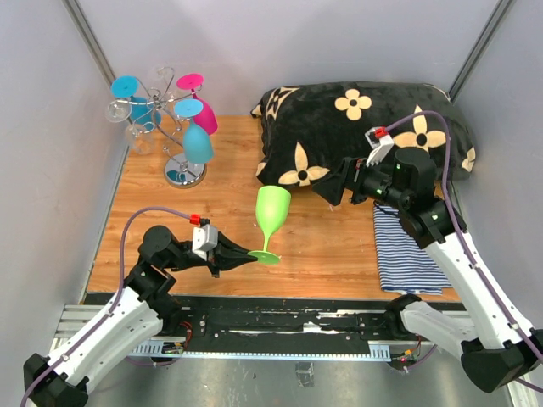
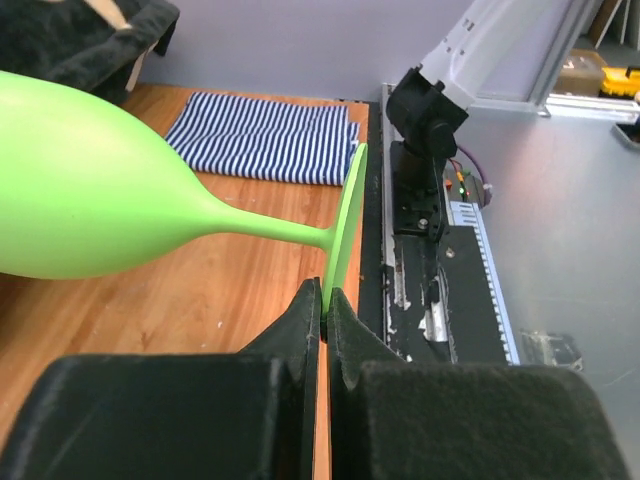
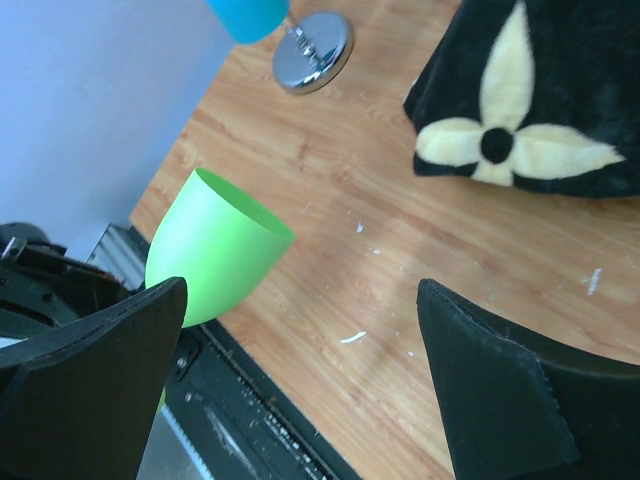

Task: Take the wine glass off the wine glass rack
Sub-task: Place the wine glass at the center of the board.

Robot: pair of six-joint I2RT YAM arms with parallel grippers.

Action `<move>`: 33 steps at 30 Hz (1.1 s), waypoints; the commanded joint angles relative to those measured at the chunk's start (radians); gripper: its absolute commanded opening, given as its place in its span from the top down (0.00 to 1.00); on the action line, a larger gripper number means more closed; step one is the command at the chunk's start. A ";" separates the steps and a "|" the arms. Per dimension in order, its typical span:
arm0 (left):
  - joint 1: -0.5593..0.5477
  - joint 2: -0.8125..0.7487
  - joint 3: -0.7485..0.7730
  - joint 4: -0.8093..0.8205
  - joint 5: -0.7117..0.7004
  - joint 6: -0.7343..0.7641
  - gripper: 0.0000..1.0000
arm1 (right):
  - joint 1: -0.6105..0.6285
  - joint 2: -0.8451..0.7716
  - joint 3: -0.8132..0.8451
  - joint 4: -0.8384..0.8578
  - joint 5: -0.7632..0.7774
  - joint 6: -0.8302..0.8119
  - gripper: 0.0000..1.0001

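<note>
Pinching the one green wine glass [image 1: 272, 212] by its foot, the left hand [image 2: 325, 292] sits near the front edge of the desk [image 1: 322, 246]. The right hand [image 3: 302, 290] is spread wide near its bowl. One wine glass rack [image 1: 185, 175], back-left corner.

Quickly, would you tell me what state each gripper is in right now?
Left gripper: shut on the foot of the green wine glass.
Right gripper: open, holding nothing.

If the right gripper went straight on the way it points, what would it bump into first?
Probably the lime green plastic wine glass, just ahead and slightly to one side; depth is unclear, so it might miss and reach the wooden table.
</note>
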 commanded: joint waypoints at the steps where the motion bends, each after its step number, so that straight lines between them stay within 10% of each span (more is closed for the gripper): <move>1: -0.002 -0.019 0.021 -0.097 0.067 0.194 0.99 | -0.018 0.023 0.051 -0.011 -0.167 0.004 0.04; 8: -0.002 -0.024 0.095 -0.351 -0.034 0.406 0.99 | -0.019 0.072 0.189 -0.136 -0.185 -0.178 0.06; 18: -0.002 -0.142 -0.019 -0.159 0.105 0.269 1.00 | -0.002 0.311 0.242 -0.087 -0.574 0.058 0.14; 33: -0.002 -0.113 -0.068 0.001 0.161 0.153 0.99 | 0.156 0.460 0.278 -0.128 -0.712 0.000 0.27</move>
